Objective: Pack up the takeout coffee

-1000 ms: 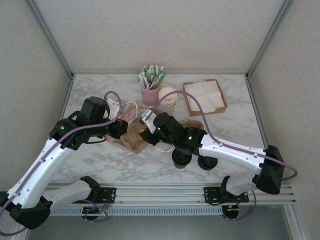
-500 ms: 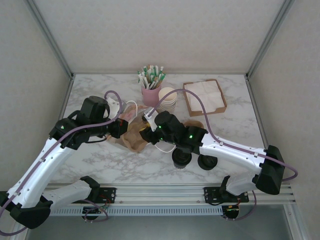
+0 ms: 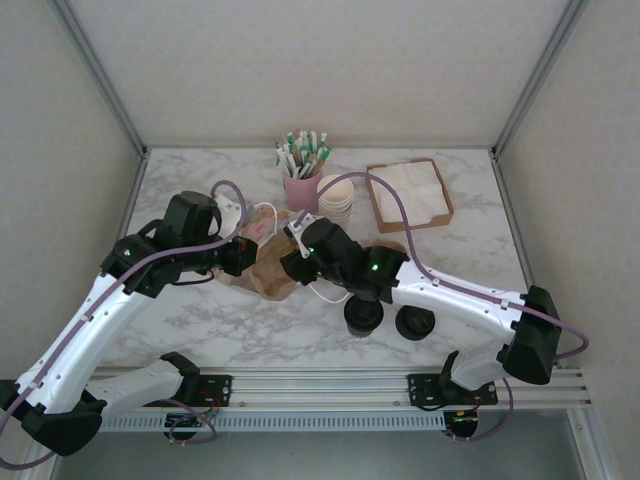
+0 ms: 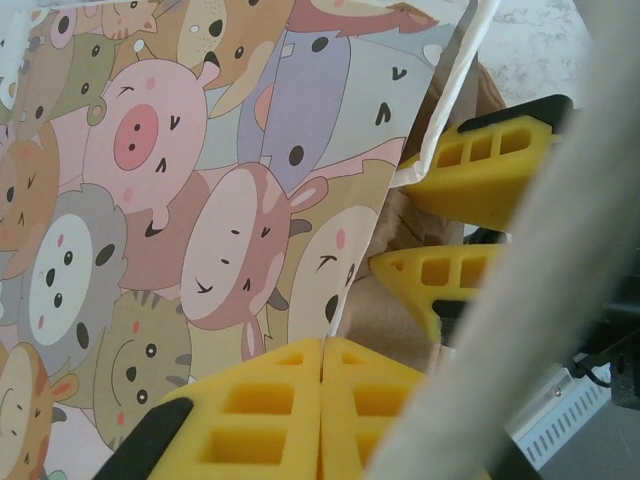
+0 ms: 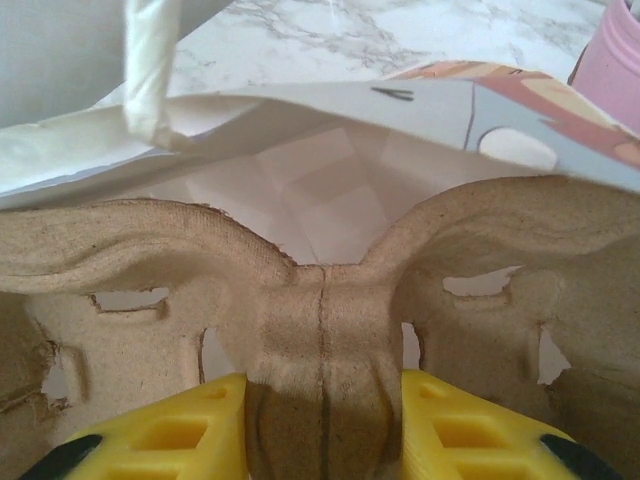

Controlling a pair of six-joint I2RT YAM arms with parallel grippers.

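left gripper pinched shut on the animal-print bag, right gripper clamping the pulp cup carrier

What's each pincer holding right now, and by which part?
The left pincer pinches the animal-print paper bag at its edge; the right pincer grips the pulp cup carrier by its central ridge.

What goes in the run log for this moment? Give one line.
left gripper: pinching printed bag edge | right gripper: clamped on pulp carrier ridge | carrier: at bag mouth
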